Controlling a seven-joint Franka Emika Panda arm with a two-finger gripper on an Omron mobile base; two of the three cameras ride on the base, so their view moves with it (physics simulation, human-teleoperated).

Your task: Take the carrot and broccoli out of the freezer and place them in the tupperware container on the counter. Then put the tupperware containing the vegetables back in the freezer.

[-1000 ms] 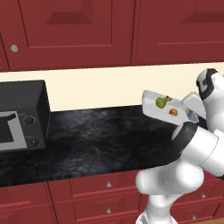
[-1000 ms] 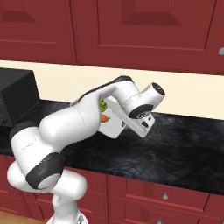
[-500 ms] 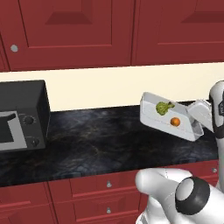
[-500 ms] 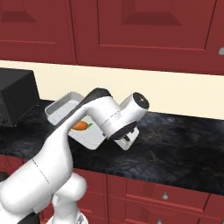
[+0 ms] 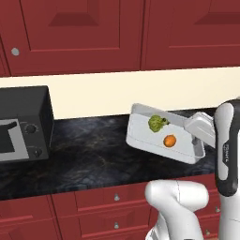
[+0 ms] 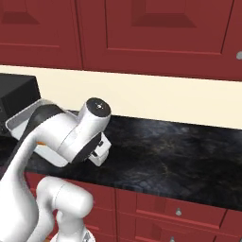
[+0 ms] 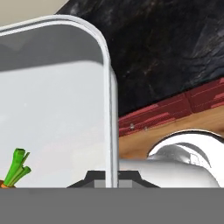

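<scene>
The tupperware container (image 5: 145,136) hangs tilted above the counter (image 5: 89,154), carried by its right rim. Inside it lie the lumpy green broccoli (image 5: 158,123) and the small orange carrot (image 5: 169,140). My gripper (image 5: 195,137) is shut on that rim. In the hand view the rim (image 7: 109,100) runs up from between my fingertips (image 7: 111,177), and the carrot's green top (image 7: 17,167) shows at lower left. From the right base view the container (image 6: 21,118) peeks out behind my arm at the left. The freezer is out of view.
A black microwave (image 5: 23,123) stands on the counter at the left, close to the container in the right base view (image 6: 16,94). Red wall cabinets (image 5: 117,33) hang above, red drawers (image 5: 103,206) sit below. Black worktop (image 6: 170,151) stretches to the right.
The arm has swung and carried the container with both vegetables leftward and slightly lower over the counter. The grip has stayed shut; the cameras have not moved.
</scene>
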